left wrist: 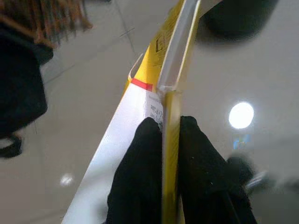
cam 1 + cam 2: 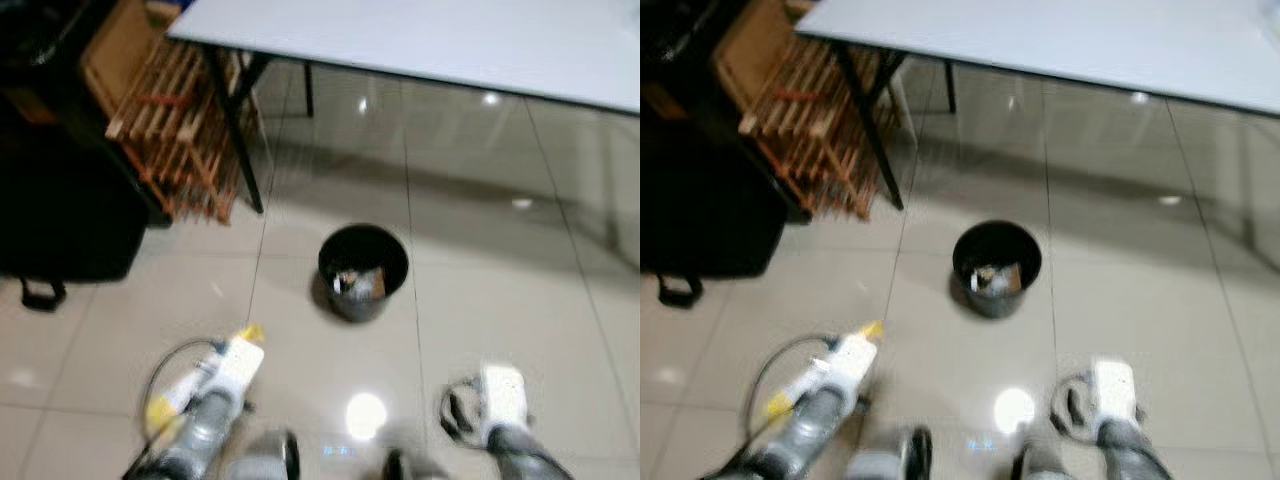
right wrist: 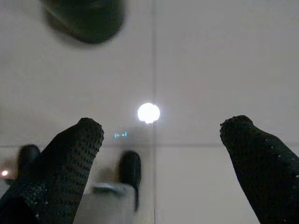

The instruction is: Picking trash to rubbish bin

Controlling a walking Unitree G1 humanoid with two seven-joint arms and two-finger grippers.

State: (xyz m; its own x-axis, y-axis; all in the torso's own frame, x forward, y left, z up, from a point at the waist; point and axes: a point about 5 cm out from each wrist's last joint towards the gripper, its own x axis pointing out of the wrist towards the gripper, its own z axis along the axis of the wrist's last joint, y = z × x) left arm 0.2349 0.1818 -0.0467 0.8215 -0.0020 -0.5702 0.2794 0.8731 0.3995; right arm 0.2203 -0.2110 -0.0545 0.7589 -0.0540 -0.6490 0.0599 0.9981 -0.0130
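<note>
A black round rubbish bin (image 2: 363,270) stands on the tiled floor ahead of me, with some trash lying in it. My left gripper (image 1: 167,126) is shut on a flat white and yellow carton (image 1: 140,102), its two black fingers pinching the carton's edge. From the head camera the carton (image 2: 240,355) hangs low at the left, short of the bin and to its left. My right gripper (image 3: 163,135) is open and holds nothing, hovering above bare floor with the bin (image 3: 88,18) further ahead. The right arm (image 2: 500,400) sits low at the right.
A white table (image 2: 450,40) on black legs (image 2: 235,130) spans the back, beyond the bin. A wooden slatted rack (image 2: 175,120) and a black bag (image 2: 60,210) stand at the left. My feet (image 2: 275,455) are at the bottom edge. Glossy tiles surround the bin.
</note>
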